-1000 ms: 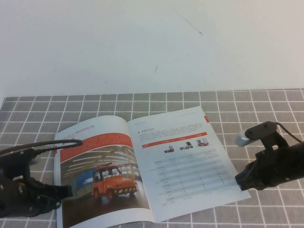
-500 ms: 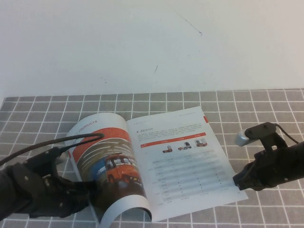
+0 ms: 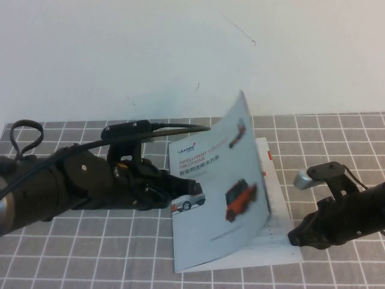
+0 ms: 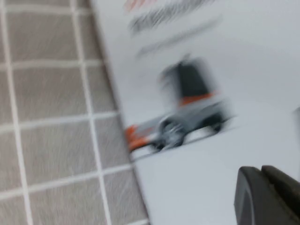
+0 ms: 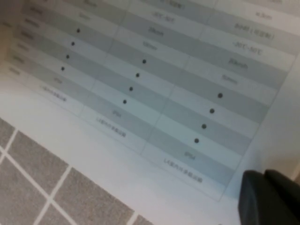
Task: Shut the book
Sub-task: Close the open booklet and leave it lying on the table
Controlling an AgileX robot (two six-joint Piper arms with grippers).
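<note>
Book (image 3: pixel 224 201) half shut, cover tilted over its pages.
Left gripper (image 3: pixel 171 194) touches the cover's outer face, right gripper (image 3: pixel 293 236) the page's outer edge; neither grip can be told.

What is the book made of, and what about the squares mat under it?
The book looks like thin, maybe glossy paper: its lifted cover curves, with the left gripper at it. The mat looks like matte grey fabric or rubber with a printed white grid; I can't tell which. The right gripper sits at the book's right edge.
</note>
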